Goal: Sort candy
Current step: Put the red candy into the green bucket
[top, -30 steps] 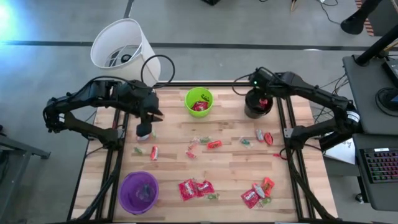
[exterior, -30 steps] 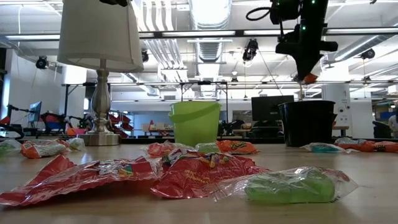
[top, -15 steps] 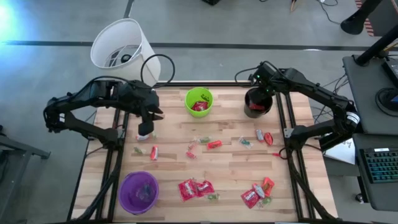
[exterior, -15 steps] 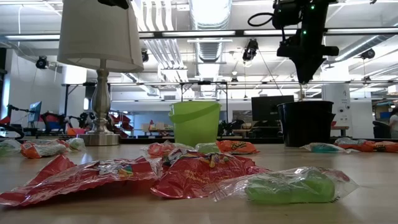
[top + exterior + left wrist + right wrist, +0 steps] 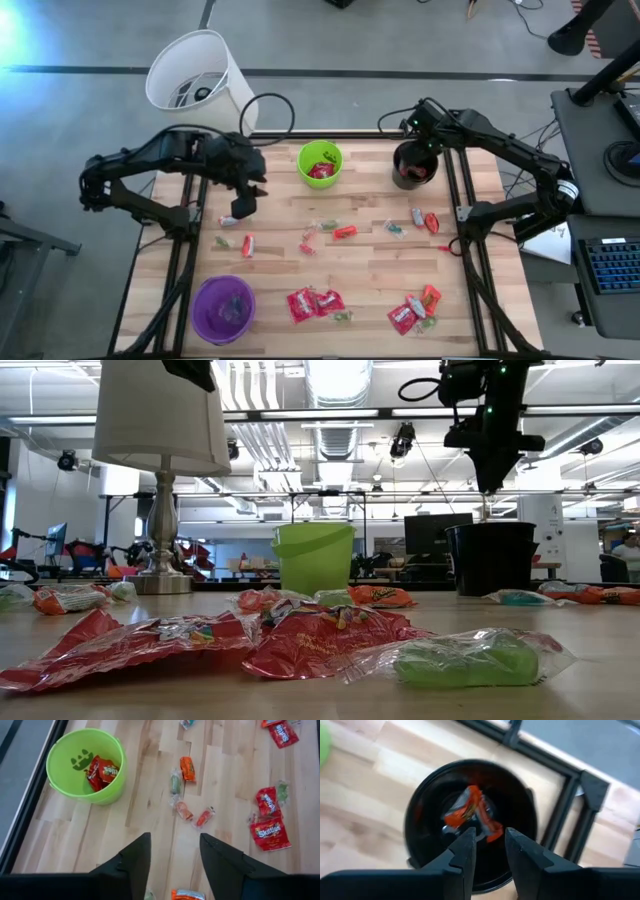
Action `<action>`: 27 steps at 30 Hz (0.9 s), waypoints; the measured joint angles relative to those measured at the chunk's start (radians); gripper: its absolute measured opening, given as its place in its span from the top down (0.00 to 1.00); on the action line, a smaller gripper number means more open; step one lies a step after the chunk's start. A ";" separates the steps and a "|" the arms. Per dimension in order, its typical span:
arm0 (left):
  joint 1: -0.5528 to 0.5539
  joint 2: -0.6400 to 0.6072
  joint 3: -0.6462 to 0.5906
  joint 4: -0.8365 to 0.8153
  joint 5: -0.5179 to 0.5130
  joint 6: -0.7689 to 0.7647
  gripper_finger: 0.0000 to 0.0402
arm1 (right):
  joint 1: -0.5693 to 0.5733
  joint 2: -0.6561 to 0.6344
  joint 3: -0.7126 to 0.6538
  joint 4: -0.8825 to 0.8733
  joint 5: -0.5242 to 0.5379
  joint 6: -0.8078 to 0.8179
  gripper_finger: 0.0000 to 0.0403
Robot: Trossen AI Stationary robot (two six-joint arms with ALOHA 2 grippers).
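Wooden table strewn with candy. Right gripper, fingers parted and empty, hangs over the black cup holding orange pieces. Left gripper, fingers spread, hovers left of the green cup; crowded wrappers risk a double pick.

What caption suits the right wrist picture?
Open right pincer above the black cup, orange candy inside.

Wood table, plastic cups, shiny wrappers

Table is pale wood planks, matt, visible grain, with a dark metal frame. Green cup and black cup look like smooth plastic, purple cup slightly translucent. Candy sits in glossy crinkled film wrappers. Lampshade looks like matt white cloth. Fingers are matt black.
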 joint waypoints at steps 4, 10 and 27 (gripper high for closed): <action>-0.002 0.019 0.000 0.001 0.001 -0.005 0.56 | 0.006 -0.009 0.000 -0.020 -0.081 0.008 0.75; -0.050 0.053 0.000 0.019 0.053 -0.015 0.57 | 0.045 -0.046 0.004 -0.025 -0.090 0.040 0.73; -0.253 0.230 0.000 0.129 -0.053 -0.047 0.59 | 0.181 -0.090 0.102 -0.049 -0.086 0.130 0.69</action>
